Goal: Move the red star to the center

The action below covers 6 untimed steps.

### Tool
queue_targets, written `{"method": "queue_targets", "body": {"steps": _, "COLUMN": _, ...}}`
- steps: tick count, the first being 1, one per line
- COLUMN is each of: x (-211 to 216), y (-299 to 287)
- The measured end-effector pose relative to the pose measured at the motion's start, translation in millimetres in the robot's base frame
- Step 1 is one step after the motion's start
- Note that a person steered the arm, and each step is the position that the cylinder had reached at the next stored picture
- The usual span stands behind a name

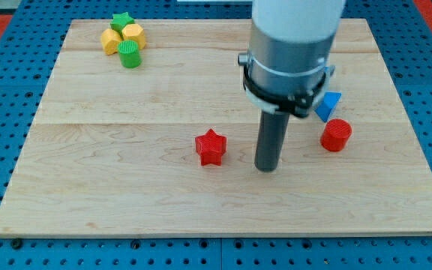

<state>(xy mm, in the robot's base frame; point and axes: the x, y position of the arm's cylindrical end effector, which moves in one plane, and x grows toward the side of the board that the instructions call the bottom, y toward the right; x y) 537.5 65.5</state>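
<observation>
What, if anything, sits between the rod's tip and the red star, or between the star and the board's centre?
Nothing visible. My tip stands just to the view's right of the red star, with bare wooden board between them. The stretch from the star toward the board's centre also holds no block.

Arm [295, 34]: fat pale-grey cylinder up top, darker grey metal band below, black clamp ring round it, small bolt tab each side. Straight dark rod underneath, my tip [266, 169] blunt, flat-ended.
</observation>
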Motion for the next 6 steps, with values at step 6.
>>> {"method": "queue_targets", "body": {"steps": 6, "x": -98, "y": -40}}
